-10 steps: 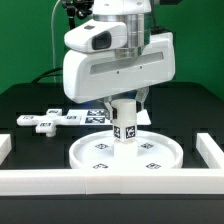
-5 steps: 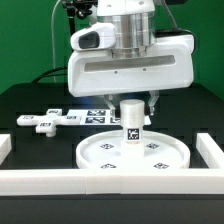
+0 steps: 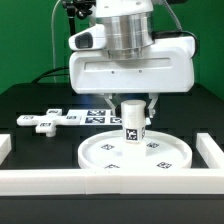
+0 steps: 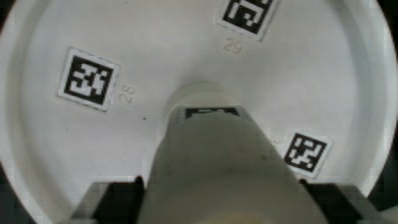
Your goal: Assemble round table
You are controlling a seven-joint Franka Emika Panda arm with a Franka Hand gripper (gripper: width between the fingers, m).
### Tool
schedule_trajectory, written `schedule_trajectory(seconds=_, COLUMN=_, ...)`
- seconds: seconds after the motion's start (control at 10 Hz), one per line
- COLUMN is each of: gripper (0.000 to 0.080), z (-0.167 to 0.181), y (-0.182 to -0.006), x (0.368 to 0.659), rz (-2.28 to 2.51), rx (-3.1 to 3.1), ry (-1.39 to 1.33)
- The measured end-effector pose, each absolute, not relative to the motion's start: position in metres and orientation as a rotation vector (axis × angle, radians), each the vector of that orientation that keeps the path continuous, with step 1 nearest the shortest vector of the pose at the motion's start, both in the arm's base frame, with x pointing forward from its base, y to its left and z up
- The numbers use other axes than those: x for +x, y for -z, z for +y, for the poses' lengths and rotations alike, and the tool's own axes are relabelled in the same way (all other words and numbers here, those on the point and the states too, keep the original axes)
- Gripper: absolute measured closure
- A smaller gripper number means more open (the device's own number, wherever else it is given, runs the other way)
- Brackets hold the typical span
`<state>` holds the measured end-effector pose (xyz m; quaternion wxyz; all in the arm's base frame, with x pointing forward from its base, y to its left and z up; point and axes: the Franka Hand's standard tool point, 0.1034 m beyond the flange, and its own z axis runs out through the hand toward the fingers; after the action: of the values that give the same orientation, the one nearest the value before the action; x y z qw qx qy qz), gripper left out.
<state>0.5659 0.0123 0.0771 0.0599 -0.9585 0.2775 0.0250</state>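
Observation:
The white round disc (image 3: 100, 155) lies flat on the black table, tags up. The short cylinder leg (image 3: 131, 125) stands upright at its centre. My gripper (image 3: 131, 104) comes straight down over the leg, with its fingers on either side of the leg's top, shut on it. In the wrist view the leg (image 4: 222, 150) runs out from between my black fingers (image 4: 121, 200) to the disc (image 4: 107, 140) below; my gripper (image 4: 222, 205) holds it, pads against both sides. The cross-shaped foot piece (image 3: 45, 120) lies flat on the exterior view's left.
The marker board (image 3: 97, 116) lies behind the disc, partly hidden by my gripper. A white border wall (image 3: 100, 181) runs along the front, with short ends at both sides (image 3: 209, 150).
My hand turned from skewed to square-on and shifted toward the exterior view's right with the leg. The disc moved right with it. Little changed in the last half second.

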Motion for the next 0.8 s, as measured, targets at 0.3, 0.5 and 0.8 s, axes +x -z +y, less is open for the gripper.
schedule_trajectory(seconds=0.3, gripper=0.0389, z=0.0164, y=-0.0765, x=0.5640, rz=1.325, rx=-2.662, ry=-0.094)
schedule_trajectory(seconds=0.5, gripper=0.0389, z=0.0185, y=-0.0764, x=0.5641, rz=1.423, rx=-2.609, ry=-0.105)
schedule_trajectory(seconds=0.8, gripper=0.0389, z=0.0223, y=-0.0762, x=0.5641, rz=1.653, rx=-2.461, ry=-0.135)
